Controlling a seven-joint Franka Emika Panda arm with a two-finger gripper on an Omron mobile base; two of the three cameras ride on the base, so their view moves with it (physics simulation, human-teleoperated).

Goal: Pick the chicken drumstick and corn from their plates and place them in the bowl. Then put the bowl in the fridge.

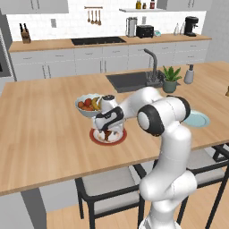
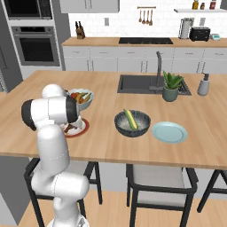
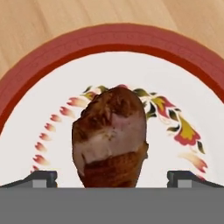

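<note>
The brown chicken drumstick (image 3: pixel 111 135) lies on the red-rimmed plate (image 3: pixel 109 37), meaty end toward the camera. My gripper (image 3: pixel 112 179) hangs low over it, open, with one fingertip on each side of the meat and apart from it. In the left base view the gripper (image 1: pixel 106 132) points down onto this plate (image 1: pixel 95 137). The corn (image 2: pixel 130 119) lies inside the dark ribbed bowl (image 2: pixel 119 126), to the right of the arm. The light blue plate (image 2: pixel 169 132) beside the bowl is bare. A grey strip at the left edge looks like the fridge (image 2: pixel 2 66).
A pale fruit bowl (image 1: pixel 87 105) stands just behind the red-rimmed plate. The sink (image 2: pixel 133 84), a potted plant (image 2: pixel 171 86) and a soap dispenser (image 2: pixel 204 85) sit farther back on the island. Chairs stand under the near edge.
</note>
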